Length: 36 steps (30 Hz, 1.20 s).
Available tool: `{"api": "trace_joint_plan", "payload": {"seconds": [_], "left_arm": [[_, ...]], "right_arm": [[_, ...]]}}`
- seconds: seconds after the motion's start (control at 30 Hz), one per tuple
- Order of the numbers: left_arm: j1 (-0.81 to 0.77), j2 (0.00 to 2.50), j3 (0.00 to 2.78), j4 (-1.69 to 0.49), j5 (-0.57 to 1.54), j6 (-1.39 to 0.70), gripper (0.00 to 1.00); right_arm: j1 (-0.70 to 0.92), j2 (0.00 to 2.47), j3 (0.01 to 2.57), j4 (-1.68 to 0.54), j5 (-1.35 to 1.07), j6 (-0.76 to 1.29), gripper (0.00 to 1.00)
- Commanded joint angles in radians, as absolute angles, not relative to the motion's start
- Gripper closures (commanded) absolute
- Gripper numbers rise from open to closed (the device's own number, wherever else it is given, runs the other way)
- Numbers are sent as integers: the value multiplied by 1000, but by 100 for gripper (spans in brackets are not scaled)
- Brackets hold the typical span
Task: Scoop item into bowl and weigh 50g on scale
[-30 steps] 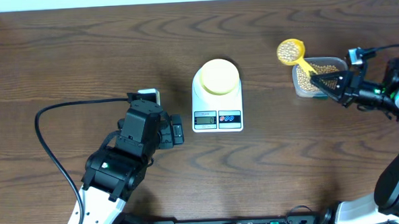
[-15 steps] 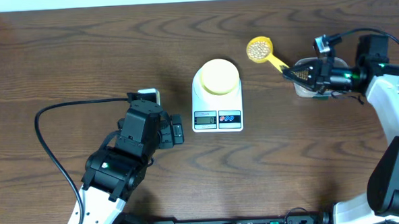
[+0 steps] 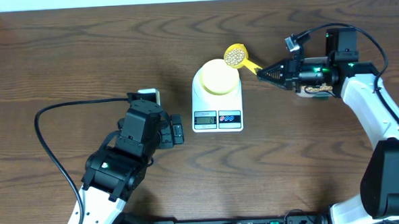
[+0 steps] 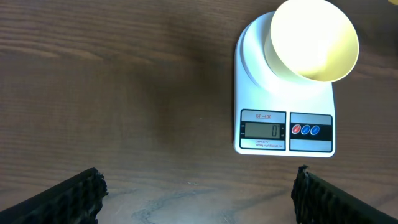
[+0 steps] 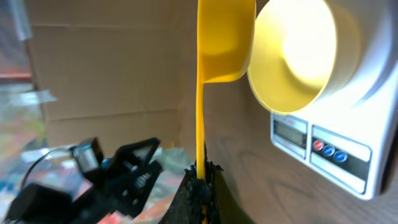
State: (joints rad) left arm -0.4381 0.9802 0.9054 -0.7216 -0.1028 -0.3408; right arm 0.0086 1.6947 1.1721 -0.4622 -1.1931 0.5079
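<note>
Dark wood tabletop (image 3: pixel 82 49): a loaded scoop at the bowl's rim.
Right tool (image 3: pixel 264 73) is clenched on the handle of a yellow scoop (image 3: pixel 246 62). Its tan beans (image 3: pixel 235 54) show only from overhead; the right wrist view sees its underside beside the pale-yellow bowl (image 5: pixel 289 56). That bowl sits empty on the white scale (image 4: pixel 283 146), display (image 4: pixel 263 130) reading 0. A clear tub (image 3: pixel 314 91) is mostly hidden behind the right arm. Left tool (image 4: pixel 199 193) is released, fingers spread, apart from the scale.

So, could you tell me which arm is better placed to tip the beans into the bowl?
The right. The right gripper holds the scoop, full of beans, beside the bowl on the scale; the left gripper is open, empty and farther off.
</note>
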Motion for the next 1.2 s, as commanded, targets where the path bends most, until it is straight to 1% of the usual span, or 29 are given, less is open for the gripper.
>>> {"api": "trace_joint_plan", "payload": {"seconds": [0.0,0.27,0.5,0.63,0.8,1.03,1.17], "left_arm": [[-432,982,905,-721,-98,-350,2],[-432,982,905,-721,-98,-350,2],[-432,986,905,-721,-98,-350,2],[-432,995,905,-722,-98,-350,2],[-432,1007,905,-725,-79,-338,2],[-432,1014,905,-724,81,-195,2],[-432,1014,905,-724,253,-42,2]], "right_arm": [[52,1691,1175,-440,-1107,527,99],[129,1691,1175,-421,-924,526,99],[148,1691,1175,-405,-876,483,99],[159,1691,1175,-407,-862,417,98],[168,1691,1176,-407,-862,402,98],[169,1691,1176,-402,-863,402,98],[170,1691,1176,-396,-863,402,99]]}}
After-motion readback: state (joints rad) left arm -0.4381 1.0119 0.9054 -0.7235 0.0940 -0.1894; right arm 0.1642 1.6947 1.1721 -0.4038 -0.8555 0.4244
